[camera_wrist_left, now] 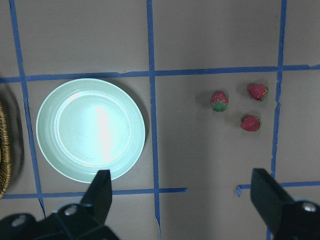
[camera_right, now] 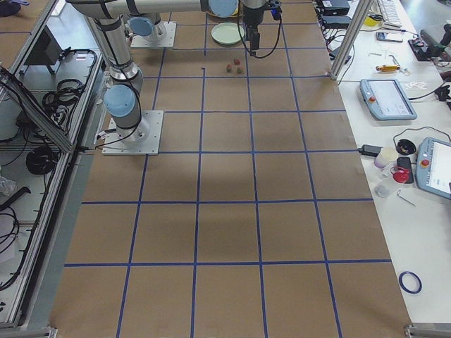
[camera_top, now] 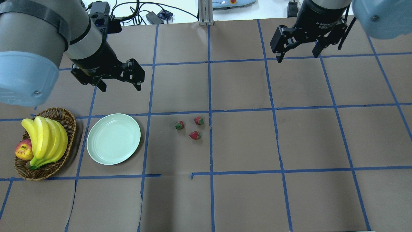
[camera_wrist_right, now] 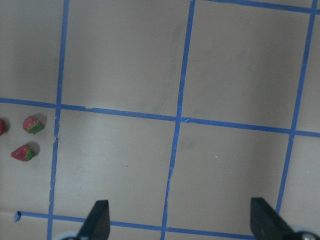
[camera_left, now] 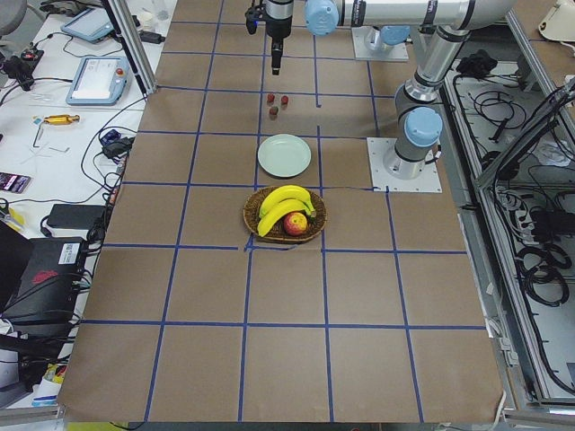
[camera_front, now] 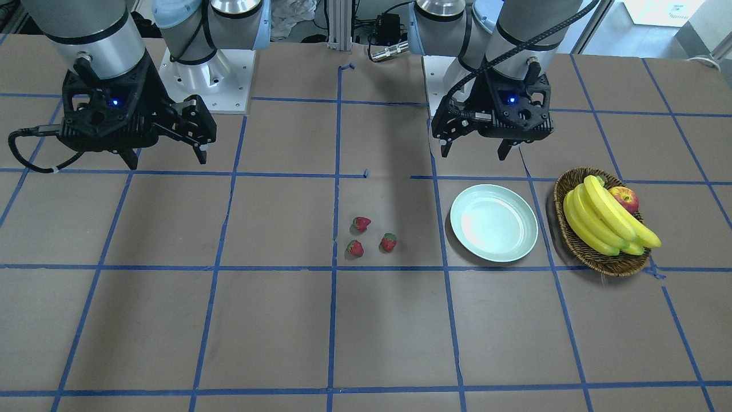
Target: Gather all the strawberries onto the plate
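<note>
Three small red strawberries lie close together on the brown table near its middle, also seen in the front view. The pale green plate sits empty to their left in the overhead view. My left gripper hovers open and empty above the table just behind the plate. My right gripper hangs open and empty far to the right, well away from the strawberries.
A wicker basket holding bananas and an apple stands just left of the plate. Blue tape lines grid the brown table cover.
</note>
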Robot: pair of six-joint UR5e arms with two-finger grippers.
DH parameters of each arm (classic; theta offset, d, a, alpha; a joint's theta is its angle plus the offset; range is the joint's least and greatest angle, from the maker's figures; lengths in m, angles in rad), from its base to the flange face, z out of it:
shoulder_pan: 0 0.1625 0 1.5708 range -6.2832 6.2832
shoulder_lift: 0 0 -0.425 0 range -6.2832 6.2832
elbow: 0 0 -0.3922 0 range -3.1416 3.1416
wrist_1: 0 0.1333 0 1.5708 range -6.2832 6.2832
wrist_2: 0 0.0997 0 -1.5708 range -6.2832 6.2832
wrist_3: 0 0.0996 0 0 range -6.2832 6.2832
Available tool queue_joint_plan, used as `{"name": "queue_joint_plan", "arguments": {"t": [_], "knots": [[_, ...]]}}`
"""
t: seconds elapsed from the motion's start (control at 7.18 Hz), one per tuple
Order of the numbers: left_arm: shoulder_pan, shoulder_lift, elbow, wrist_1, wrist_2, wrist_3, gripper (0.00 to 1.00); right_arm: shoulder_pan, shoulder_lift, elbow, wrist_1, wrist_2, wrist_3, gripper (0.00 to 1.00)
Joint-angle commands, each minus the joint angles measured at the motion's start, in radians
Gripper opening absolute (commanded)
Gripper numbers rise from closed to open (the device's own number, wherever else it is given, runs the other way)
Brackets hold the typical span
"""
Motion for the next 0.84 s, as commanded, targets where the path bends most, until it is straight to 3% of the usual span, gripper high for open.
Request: {"name": "queue_joint_plan", "arguments": {"t": [0.0, 0.42, 0.7], "knots": [[-0.003, -0.004, 0.0, 0.0, -0.001, -0.003, 1.0, 0.003, -0.029, 0.052, -0.081, -0.044, 0.006, 1.0], [-0.012, -0.042, -0.012, 0.04, -0.01, -0.037, 1.0, 0.006, -0.05, 0.063, -0.049, -0.038, 0.008, 1.0], [-0.084, -0.154, -0.174, 0.409, 0.001, -0.156, 1.0, 0.006, -0.045, 0.063, -0.022, -0.038, 0.008, 1.0]]}}
